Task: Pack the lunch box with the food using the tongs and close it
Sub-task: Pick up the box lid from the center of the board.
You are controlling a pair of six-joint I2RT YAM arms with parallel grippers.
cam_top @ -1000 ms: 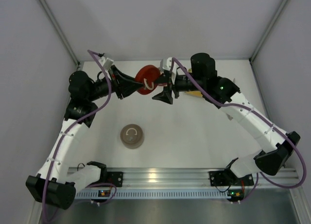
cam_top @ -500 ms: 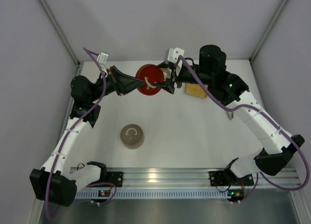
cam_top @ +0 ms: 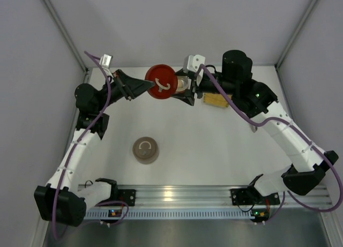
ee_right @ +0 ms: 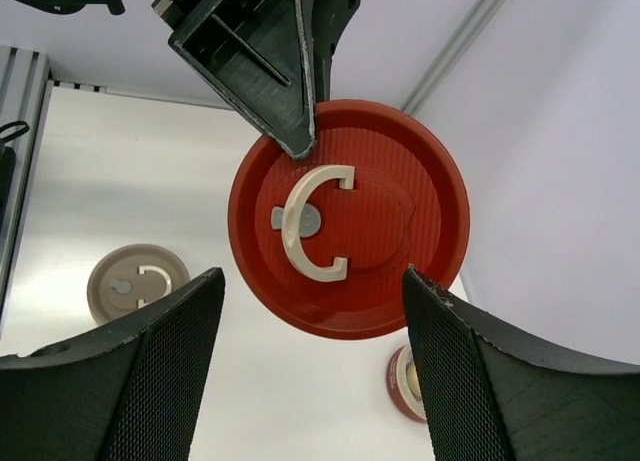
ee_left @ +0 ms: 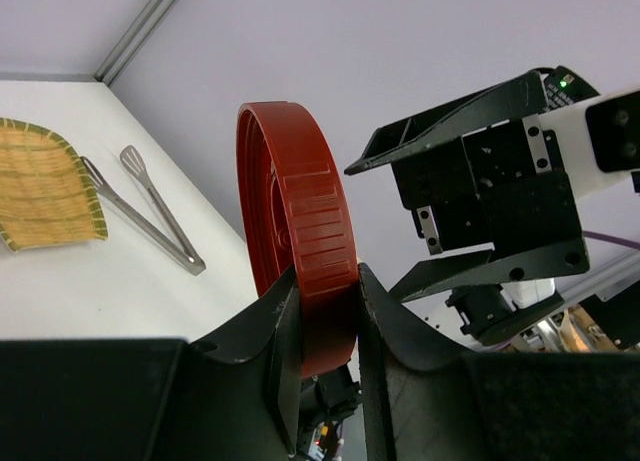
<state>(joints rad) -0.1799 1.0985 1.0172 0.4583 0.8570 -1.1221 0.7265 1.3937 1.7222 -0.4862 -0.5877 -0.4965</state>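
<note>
Left gripper (ee_left: 325,281) is closed on the rim of a round red lid (ee_left: 300,231), one finger on each face of the edge, and carries it clear of the table (cam_top: 214,150) at the far side of the workspace. In the left wrist view the lid stands on edge and its ribbed rim faces the camera. In the right wrist view the lid's flat top faces the camera and shows a whitish C-shaped handle at its middle, with the left fingers pinching the upper left rim. Right gripper (ee_right: 312,281) faces the lid close by. Its fingers are spread wide, one on each side of the view, and hold nothing; no contact with the lid is visible. The tongs (ee_left: 180,249) lie flat on the table just beside a yellow woven tray (ee_left: 40,196), with the joined end pointing away from the tray; neither gripper touches them. In the overhead view the right arm covers part of the tray and hides the tongs. A tan piece of food can be made out inside a small round red-rimmed box in the right wrist view. A beige lid (cam_top: 145,149) with the same kind of C handle lies flat on the table, well apart from both grippers and nearer the arm bases. The small round red-rimmed box (ee_right: 405,381) sits on the table below the red lid, partly hidden by the right finger.
</note>
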